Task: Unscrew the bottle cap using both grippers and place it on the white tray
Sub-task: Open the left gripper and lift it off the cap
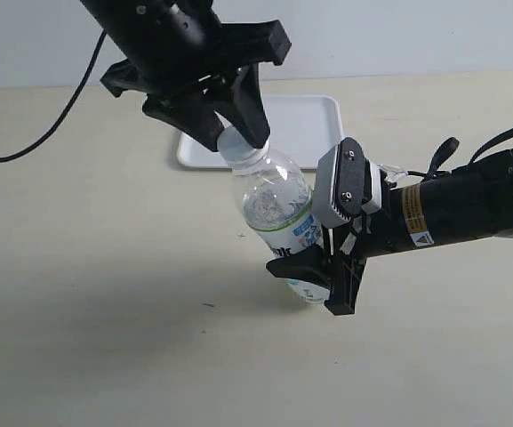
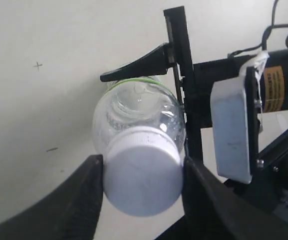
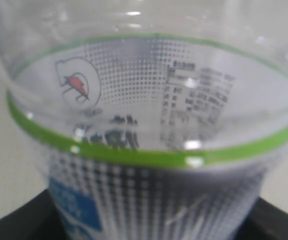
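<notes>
The clear bottle [image 1: 276,206] with its white, blue and green label hangs tilted above the table, its neck pointing up and left. My right gripper [image 1: 314,277], the one with the grey plate, is shut on the bottle's lower body; the label [image 3: 148,145] fills the right wrist view. My all-black left gripper [image 1: 236,138] comes down from the upper left and is shut on the white bottle cap [image 2: 142,176], one finger pressed to each side. In the exterior view the cap is partly hidden by those fingers. The white tray [image 1: 314,124] lies behind the bottle.
A black cable [image 1: 47,129] trails over the table at the far left. The right arm's body [image 1: 469,200] with a yellow sticker stretches in from the right edge. Beige tabletop [image 1: 105,338] surrounds the bottle.
</notes>
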`<state>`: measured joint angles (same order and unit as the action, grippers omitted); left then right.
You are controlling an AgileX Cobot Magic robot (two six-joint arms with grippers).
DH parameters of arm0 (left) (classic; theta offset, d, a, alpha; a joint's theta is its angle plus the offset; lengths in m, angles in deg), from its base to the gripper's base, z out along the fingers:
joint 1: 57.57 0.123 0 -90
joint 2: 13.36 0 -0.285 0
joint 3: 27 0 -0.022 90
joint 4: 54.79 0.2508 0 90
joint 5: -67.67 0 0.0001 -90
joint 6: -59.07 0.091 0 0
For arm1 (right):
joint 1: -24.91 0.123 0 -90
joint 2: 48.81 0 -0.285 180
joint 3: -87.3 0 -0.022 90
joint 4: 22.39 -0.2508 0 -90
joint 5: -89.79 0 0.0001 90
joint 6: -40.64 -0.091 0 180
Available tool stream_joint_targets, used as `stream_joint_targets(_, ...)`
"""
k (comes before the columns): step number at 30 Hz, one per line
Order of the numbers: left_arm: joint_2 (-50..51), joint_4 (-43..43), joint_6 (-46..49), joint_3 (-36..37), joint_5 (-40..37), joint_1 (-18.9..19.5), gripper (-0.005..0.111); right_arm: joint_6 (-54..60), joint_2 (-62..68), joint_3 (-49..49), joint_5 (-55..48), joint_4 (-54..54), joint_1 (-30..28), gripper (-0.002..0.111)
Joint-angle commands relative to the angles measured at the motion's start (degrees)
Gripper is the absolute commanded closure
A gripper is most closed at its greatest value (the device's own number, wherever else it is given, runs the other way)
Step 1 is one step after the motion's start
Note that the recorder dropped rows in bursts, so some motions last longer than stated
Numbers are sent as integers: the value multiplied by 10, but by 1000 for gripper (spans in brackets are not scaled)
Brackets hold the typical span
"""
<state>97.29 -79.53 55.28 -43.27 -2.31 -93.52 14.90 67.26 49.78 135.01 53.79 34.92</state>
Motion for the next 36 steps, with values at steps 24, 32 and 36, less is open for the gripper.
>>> stream_joint_targets(24, -2, -10, -215, 0, 0, 0, 58, 0, -3, 0, 11, -11, 0, 108)
stream_joint_targets(32, -2, 6, -4, 0, 0, 0, 3, -5, -3, 0, 11, -9, 0, 108)
stream_joint_targets(36, -2, 6, 187, 0, 0, 0, 3, -7, -3, 0, 11, -7, 0, 108)
